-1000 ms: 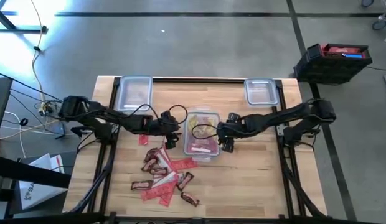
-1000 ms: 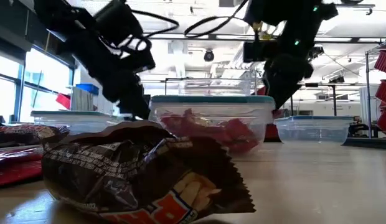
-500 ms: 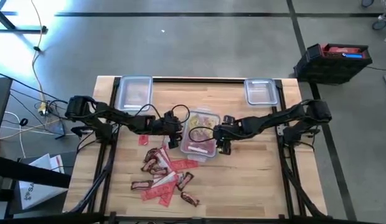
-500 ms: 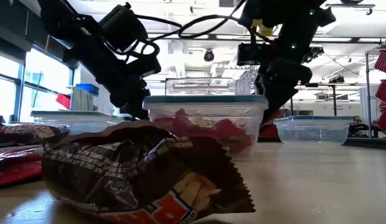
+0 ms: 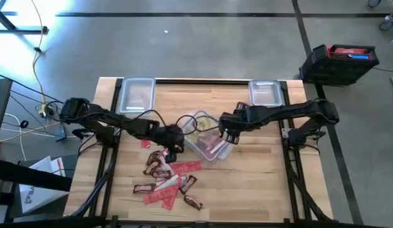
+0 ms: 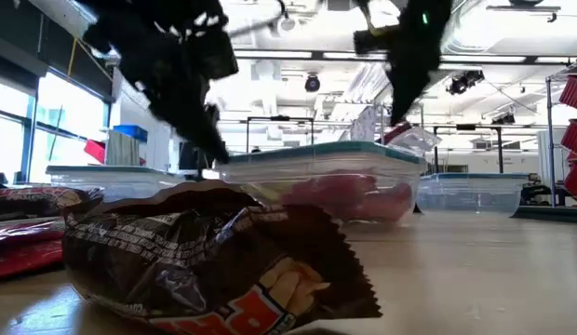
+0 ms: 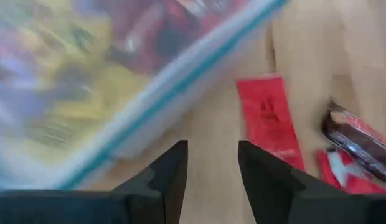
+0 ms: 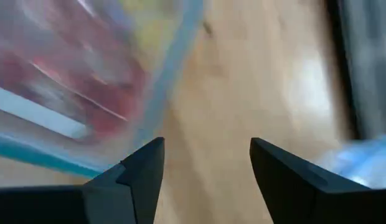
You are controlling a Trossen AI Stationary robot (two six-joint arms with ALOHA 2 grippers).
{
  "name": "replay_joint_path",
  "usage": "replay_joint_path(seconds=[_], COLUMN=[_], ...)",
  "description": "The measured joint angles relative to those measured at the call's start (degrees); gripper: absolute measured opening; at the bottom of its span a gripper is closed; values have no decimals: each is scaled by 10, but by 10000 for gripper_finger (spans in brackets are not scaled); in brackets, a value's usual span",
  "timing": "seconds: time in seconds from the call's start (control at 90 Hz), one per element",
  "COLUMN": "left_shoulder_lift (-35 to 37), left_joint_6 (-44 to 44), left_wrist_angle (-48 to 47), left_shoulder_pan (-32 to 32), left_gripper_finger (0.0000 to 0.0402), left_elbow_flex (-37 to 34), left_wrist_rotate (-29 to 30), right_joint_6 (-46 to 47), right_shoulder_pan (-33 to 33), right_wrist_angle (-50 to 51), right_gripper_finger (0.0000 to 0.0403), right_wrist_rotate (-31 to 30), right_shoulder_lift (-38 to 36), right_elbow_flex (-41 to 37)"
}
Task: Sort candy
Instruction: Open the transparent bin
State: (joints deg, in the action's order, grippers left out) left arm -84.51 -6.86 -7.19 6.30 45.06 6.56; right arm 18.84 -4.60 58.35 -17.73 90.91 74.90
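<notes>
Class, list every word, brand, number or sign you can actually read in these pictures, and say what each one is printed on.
None can be read in full.
Dark brown wrapper nearest the low camera: large red letters cut off at the picture's edge, unreadable.
Red packet in the left wrist view: dark print, too blurred.
Loose candy pile on the table: print too small.
Candy in the clear container: blurred, unreadable.

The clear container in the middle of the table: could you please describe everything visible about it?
The clear rectangular plastic container with a teal rim sits skewed on the wooden table, holding red and yellow wrapped candy. The left pincer and right pincer, both open, flank it. Loose red packets lie just in front.
</notes>
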Motion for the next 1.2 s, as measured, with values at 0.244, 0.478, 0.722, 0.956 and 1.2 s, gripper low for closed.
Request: replay_joint_path(seconds=[0.244,0.478,0.722,0.956,1.2], left_shoulder_lift=[-18,-72,-72,-24,6], left_joint_6=[63,25,41,15,-1], left_wrist_angle=[111,118,96,27,-12], left_shoulder_pan=[-25,-116,-140,-120,-97], left_gripper_finger=[126,126,126,126,126], left_elbow_flex=[0,0,1,-1,-1], left_wrist_rotate=[227,232,106,-17,16], right_joint_6=[185,280,287,291,264], right_shoulder_pan=[-80,-128,-126,-124,-125], right_wrist_angle=[-32,-67,-69,-80,-38], right_gripper_finger=[209,209,209,209,209], right_wrist_rotate=[78,62,47,2,24], right_shoulder_lift=[5,10,10,11,4], right_elbow_flex=[-24,-83,-92,-92,-85])
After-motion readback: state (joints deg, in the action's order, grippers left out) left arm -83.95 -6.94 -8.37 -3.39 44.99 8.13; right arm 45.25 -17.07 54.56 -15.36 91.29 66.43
